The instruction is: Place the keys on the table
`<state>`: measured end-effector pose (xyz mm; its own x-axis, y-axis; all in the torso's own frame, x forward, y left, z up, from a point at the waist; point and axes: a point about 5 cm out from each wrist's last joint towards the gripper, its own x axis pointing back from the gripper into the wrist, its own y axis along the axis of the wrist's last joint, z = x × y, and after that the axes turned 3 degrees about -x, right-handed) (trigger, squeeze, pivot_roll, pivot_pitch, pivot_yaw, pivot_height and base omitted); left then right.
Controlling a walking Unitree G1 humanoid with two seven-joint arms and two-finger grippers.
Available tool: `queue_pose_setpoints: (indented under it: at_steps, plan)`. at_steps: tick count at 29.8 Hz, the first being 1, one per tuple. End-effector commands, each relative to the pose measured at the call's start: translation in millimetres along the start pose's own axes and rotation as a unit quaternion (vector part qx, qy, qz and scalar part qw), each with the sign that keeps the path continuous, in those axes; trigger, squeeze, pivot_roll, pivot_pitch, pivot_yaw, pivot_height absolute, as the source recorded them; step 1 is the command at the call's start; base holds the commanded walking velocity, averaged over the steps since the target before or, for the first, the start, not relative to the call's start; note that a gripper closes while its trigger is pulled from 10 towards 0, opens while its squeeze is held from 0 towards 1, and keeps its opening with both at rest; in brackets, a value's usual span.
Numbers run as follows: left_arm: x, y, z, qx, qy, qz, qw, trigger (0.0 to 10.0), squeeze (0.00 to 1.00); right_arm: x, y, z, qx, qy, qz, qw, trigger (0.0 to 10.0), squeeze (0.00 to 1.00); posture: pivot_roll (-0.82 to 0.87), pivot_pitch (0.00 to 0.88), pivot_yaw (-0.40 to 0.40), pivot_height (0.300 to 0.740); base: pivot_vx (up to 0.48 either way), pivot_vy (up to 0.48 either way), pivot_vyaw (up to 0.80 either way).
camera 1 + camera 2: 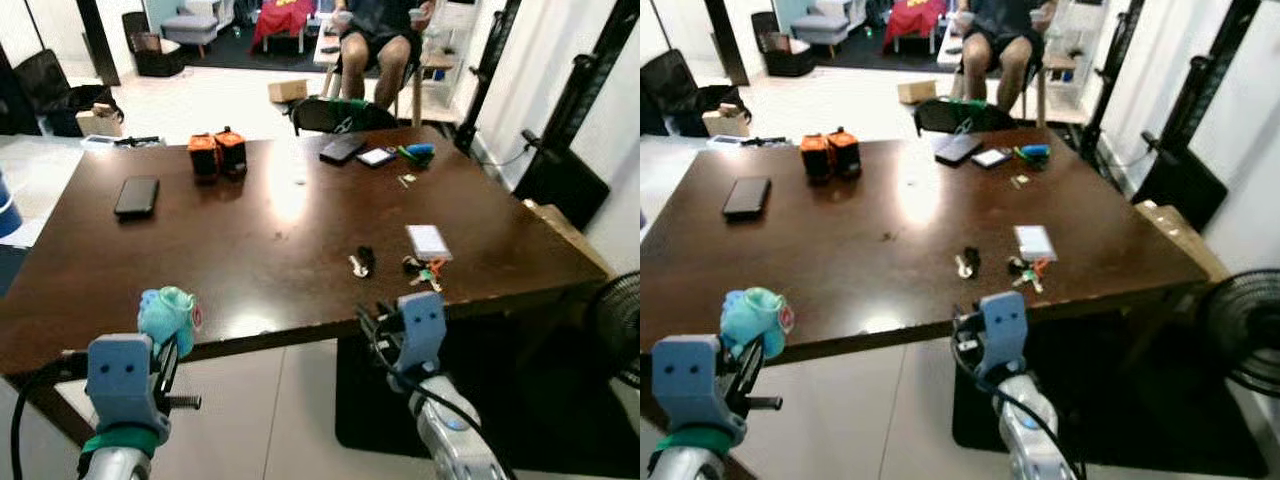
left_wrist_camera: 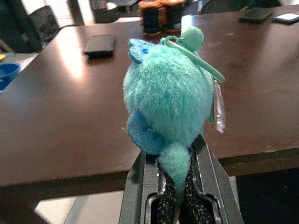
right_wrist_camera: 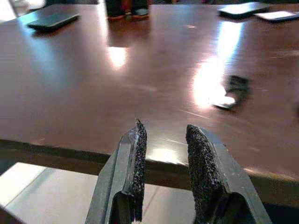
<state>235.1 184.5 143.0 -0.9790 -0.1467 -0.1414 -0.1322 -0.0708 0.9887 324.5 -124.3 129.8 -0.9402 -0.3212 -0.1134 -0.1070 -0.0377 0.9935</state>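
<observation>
My left gripper [image 1: 171, 346] is shut on a fluffy teal plush keychain [image 1: 166, 312] with a green ring [image 2: 198, 58]. It holds it just off the near edge of the dark brown table [image 1: 280, 230], at about table height. The plush hides only the fingertips [image 2: 208, 161]. My right gripper [image 3: 166, 130] is open and holds nothing, level with the near table edge further right. On the table past it lie a black key fob [image 1: 363, 261] and a bunch of keys with coloured tags [image 1: 425, 272].
A black phone [image 1: 137, 196], two orange and black items [image 1: 217, 153], a dark case [image 1: 342, 150] and a white card [image 1: 429, 241] lie on the table. A person [image 1: 375, 40] sits at the far end. A fan [image 1: 615, 325] stands at the right.
</observation>
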Motion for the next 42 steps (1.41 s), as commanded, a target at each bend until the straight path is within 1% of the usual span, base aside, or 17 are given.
queue_pose_setpoints:
  at_steps: [1,4,6,10,21,25,33,37,42]
  plan:
    - [3.1,0,1.2,0.005,0.006,0.005,1.0,10.0,0.0,-1.7,-3,4.4,-0.005,0.009,0.005,1.0,10.0,0.0,-0.11,0.085,0.109,0.74,0.0,0.0,0.0]
    - [3.3,1,0.7,0.005,0.002,0.005,1.0,10.0,0.0,-2.8,-2,5.0,-0.005,0.011,0.003,1.0,10.0,0.0,-0.11,0.084,0.112,0.74,0.0,0.0,0.0]
    - [2.4,0,-1.2,-0.001,-0.003,0.005,1.0,10.0,0.0,-1.2,-2,1.0,-0.005,0.003,0.003,1.0,10.0,0.0,-0.12,0.078,0.112,0.74,0.0,0.0,0.0]
    - [0.8,1,-1.3,0.002,-0.001,0.004,1.0,10.0,0.0,-0.5,-2,0.0,-0.004,0.002,0.005,1.0,10.0,0.0,-0.12,0.075,0.108,0.74,0.0,0.0,0.0]
    - [0.3,4,-3.2,0.006,-0.008,0.001,1.0,10.0,0.0,-0.4,-2,1.0,-0.002,0.005,0.004,1.0,10.0,0.0,-0.12,0.082,0.11,0.74,0.0,-0.369,0.0]
    - [2.4,4,-3.7,0.007,-0.011,0.002,1.0,10.0,0.0,3.5,-3,-0.4,-0.002,0.002,0.005,1.0,10.0,0.0,-0.14,0.077,0.118,0.74,0.0,-0.385,0.0]
    - [2.1,7,-5.9,0.004,-0.017,-0.001,1.0,10.0,0.0,2.3,-4,-0.4,-0.001,0.005,0.007,1.0,10.0,0.0,-0.12,0.082,0.115,0.74,0.0,-0.377,0.0]
    - [2.9,13,-8.6,0.008,-0.032,-0.013,0.999,10.0,0.0,2.9,-3,-1.9,-0.004,-0.001,0.006,1.0,10.0,0.0,-0.12,0.08,0.117,0.74,0.0,0.0,0.0]
    - [3.1,20,-10.0,0.002,-0.044,-0.035,0.998,10.0,0.0,3.9,-6,-1.0,-0.006,-0.001,0.01,1.0,10.0,0.0,-0.12,0.08,0.117,0.74,0.0,0.48,0.0]
